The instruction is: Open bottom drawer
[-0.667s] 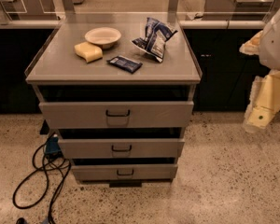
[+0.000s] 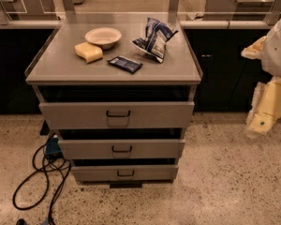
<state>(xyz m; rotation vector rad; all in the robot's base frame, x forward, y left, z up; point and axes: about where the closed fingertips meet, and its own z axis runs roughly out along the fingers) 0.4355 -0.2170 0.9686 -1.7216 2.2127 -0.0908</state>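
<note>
The bottom drawer (image 2: 125, 173) is the lowest and shallowest grey front of the cabinet, with a small black loop handle (image 2: 125, 173) at its centre. A dark gap shows above its front. My gripper (image 2: 261, 118) hangs at the right edge of the view, pale yellow under a white arm. It is well right of the cabinet, higher than the cabinet top, and touches nothing.
The medium drawer (image 2: 122, 149) and the tall top drawer (image 2: 117, 115) sit above it. On the cabinet top (image 2: 61, 69) lie a bowl (image 2: 103, 35), a yellow sponge (image 2: 88, 52), a chip bag (image 2: 154, 39) and a dark packet (image 2: 125, 63). Black cables (image 2: 37, 172) lie on the floor at left.
</note>
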